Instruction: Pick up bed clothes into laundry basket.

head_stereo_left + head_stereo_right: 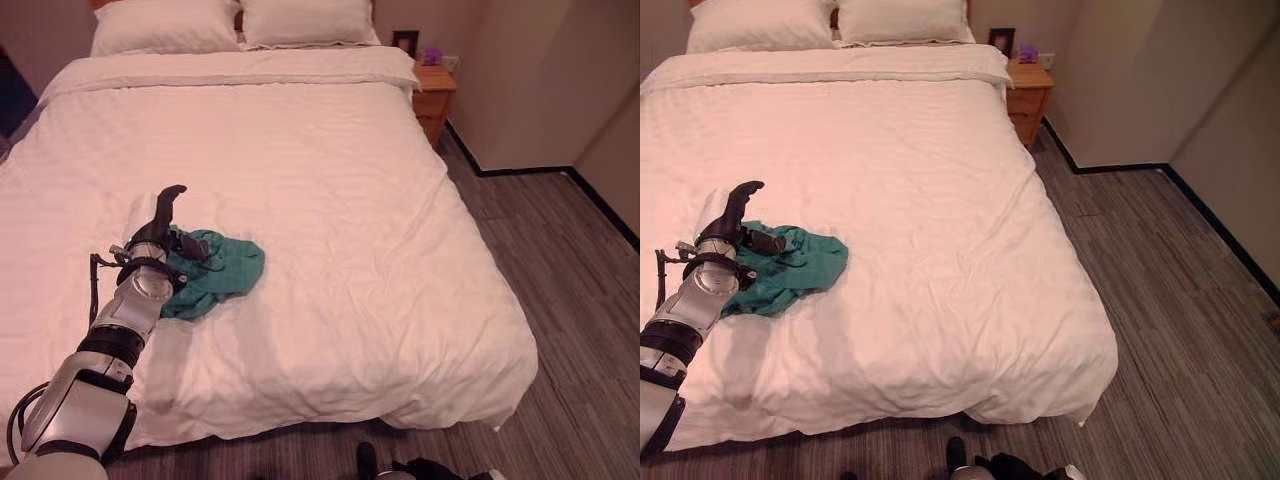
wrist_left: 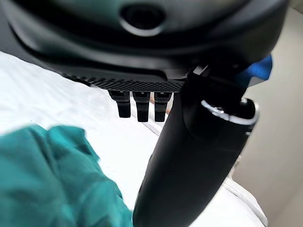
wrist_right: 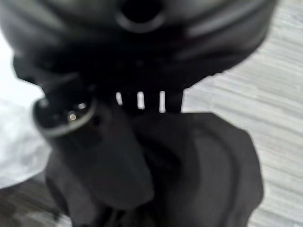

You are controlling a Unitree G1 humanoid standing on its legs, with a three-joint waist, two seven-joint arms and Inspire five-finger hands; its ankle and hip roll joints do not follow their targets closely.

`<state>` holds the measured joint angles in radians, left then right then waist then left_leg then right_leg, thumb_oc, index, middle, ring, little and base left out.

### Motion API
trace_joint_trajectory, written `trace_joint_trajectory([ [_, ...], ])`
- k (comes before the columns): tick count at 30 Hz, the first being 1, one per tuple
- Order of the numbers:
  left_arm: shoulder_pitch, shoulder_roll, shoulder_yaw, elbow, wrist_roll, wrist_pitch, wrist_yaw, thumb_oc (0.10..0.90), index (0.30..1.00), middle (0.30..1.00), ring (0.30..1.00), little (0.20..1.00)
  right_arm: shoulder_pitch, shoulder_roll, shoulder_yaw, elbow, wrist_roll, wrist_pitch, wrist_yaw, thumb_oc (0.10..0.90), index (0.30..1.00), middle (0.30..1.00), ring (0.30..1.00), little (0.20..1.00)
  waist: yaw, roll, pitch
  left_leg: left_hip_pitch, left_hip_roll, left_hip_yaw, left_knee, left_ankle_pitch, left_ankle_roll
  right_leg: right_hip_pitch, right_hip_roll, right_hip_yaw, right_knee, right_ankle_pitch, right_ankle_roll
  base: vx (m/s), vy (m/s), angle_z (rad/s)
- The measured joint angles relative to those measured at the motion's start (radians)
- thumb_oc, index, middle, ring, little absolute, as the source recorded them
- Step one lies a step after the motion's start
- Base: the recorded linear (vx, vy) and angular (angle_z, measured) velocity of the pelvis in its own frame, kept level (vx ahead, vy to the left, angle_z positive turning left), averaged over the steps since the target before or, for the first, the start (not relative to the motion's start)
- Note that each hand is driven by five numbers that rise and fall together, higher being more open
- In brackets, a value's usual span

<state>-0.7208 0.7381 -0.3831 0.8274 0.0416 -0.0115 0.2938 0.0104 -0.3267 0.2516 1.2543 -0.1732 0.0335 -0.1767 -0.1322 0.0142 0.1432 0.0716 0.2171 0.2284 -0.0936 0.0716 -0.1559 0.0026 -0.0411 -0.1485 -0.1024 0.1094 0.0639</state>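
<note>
A crumpled teal garment [image 1: 225, 265] lies on the white bed [image 1: 330, 150], near its front left part. My left hand [image 1: 160, 225] stands open at the garment's left edge. Its fingers [image 1: 168, 200] point up the bed and its thumb [image 1: 190, 243] reaches out over the cloth. In the left wrist view the teal garment [image 2: 47, 179] shows just past the thumb [image 2: 189, 165]. My right hand [image 3: 142, 47] hangs low over the wooden floor, curled on a black garment [image 3: 213, 165]. That black garment [image 1: 425, 468] also peeks in below the foot of the bed.
Two pillows [image 1: 165, 25] lie at the head of the bed. A wooden nightstand [image 1: 433, 95] stands at the bed's far right corner, against the wall. Grey plank floor [image 1: 560, 300] runs along the bed's right side and foot.
</note>
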Motion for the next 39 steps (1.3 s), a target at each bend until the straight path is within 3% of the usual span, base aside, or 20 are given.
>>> trace_joint_trajectory([
  [7,0.0,0.015,0.005,-0.001,-0.001,0.017,-0.002,0.8,0.9,0.9,0.9,0.9,-0.054,0.001,0.038,-0.003,0.005,0.011,0.004,0.4,0.3,0.3,0.3,0.3,0.04,-0.009,0.0,-0.013,-0.003,-0.032,0.0,0.003,-0.002,0.008,-0.005,-0.032,0.0,-0.003,0.001,0.01,0.002,0.14],
  [13,0.002,0.013,0.003,-0.003,-0.001,0.017,-0.005,0.8,0.9,0.9,0.9,0.9,-0.128,0.005,0.073,-0.01,0.016,0.019,0.003,0.4,0.3,0.3,0.3,0.3,0.048,-0.021,0.001,-0.022,-0.005,-0.046,0.003,0.009,0.0,0.005,-0.007,-0.039,0.006,-0.003,0.0,0.01,-0.003,0.07],
  [26,-0.003,-0.028,-0.038,0.08,-0.007,0.018,-0.046,0.8,0.9,0.9,0.9,0.9,-0.088,0.026,0.093,-0.011,0.023,0.001,-0.001,0.4,0.3,0.3,0.3,0.3,0.008,-0.025,-0.004,-0.09,-0.008,-0.03,0.005,0.017,0.004,-0.075,-0.007,-0.025,0.007,0.009,-0.007,-0.05,-0.014,-0.04],
  [30,-0.008,-0.057,-0.051,0.123,-0.011,0.018,-0.047,0.8,0.9,0.9,0.9,0.9,-0.093,0.022,0.094,-0.01,0.022,0.0,-0.001,0.4,0.3,0.3,0.3,0.3,-0.01,-0.008,0.007,-0.099,-0.006,-0.013,0.004,0.018,0.004,-0.094,-0.005,-0.009,0.006,0.015,-0.01,-0.05,-0.007,-0.12],
  [32,-0.024,-0.074,-0.06,0.152,-0.01,0.017,-0.066,0.488,0.432,0.432,0.432,0.432,-0.104,0.019,0.095,-0.011,0.022,-0.001,-0.002,0.4,0.3,0.3,0.3,0.3,-0.018,0.012,0.019,-0.119,-0.004,-0.011,0.005,0.022,0.002,-0.116,-0.002,-0.005,0.006,0.019,-0.011,-0.04,-0.015,-0.04],
  [33,-0.042,-0.087,-0.079,0.18,-0.009,0.015,-0.069,0.4,0.3,0.3,0.3,0.3,-0.11,0.017,0.097,-0.009,0.022,-0.001,-0.002,0.4,0.3,0.3,0.3,0.3,-0.016,0.022,0.025,-0.129,-0.004,-0.01,0.005,0.024,0.003,-0.127,-0.002,-0.003,0.007,0.023,-0.009,-0.02,-0.017,-0.09],
  [39,-0.135,-0.106,-0.129,0.296,0.104,0.018,-0.118,0.4,0.3,0.3,0.3,0.3,-0.177,-0.002,0.112,-0.007,0.022,-0.007,-0.003,0.4,0.3,0.3,0.3,0.3,-0.017,0.034,0.032,-0.124,-0.003,0.009,0.005,0.024,0.003,-0.133,0.0,0.014,0.007,0.026,-0.009,0.0,-0.007,-0.07],
])
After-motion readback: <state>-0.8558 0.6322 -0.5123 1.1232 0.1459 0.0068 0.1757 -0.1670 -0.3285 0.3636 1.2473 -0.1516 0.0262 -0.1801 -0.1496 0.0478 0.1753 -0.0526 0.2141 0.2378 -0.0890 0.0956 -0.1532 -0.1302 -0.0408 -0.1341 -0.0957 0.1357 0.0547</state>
